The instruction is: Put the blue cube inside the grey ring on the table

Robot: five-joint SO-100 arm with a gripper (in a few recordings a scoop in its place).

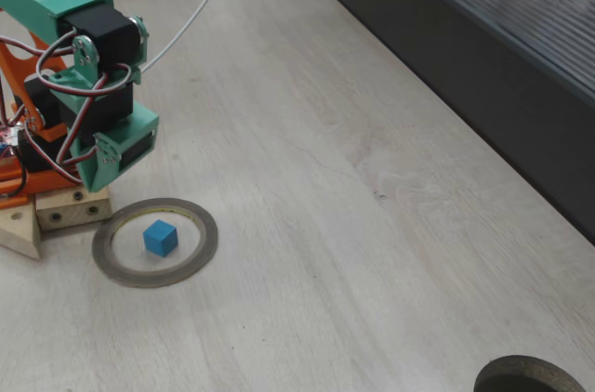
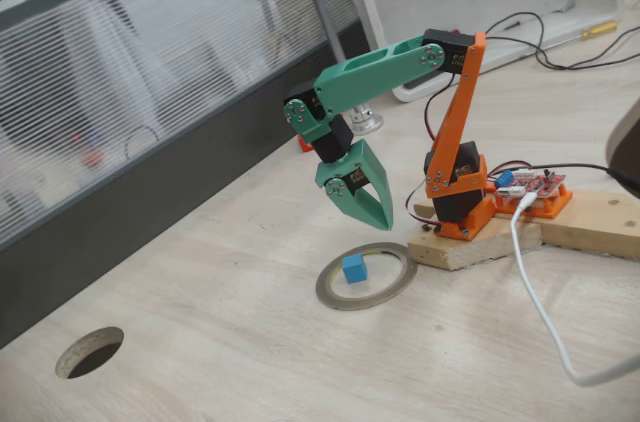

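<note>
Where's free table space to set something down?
Bare table between the grey ring and the dark ribbed panel, down to the table hole. Crowded at the arm's wooden base: pincer hangs above the ring, blue cube inside, white cable alongside.

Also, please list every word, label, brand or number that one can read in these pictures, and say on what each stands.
None can be read. The red circuit board beside the arm's base may carry print, but it is too small to read. The blue cube, the grey ring and the table are plain.

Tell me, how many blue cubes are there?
1. The blue cube sits on the table inside the grey ring, just below the gripper.
</note>
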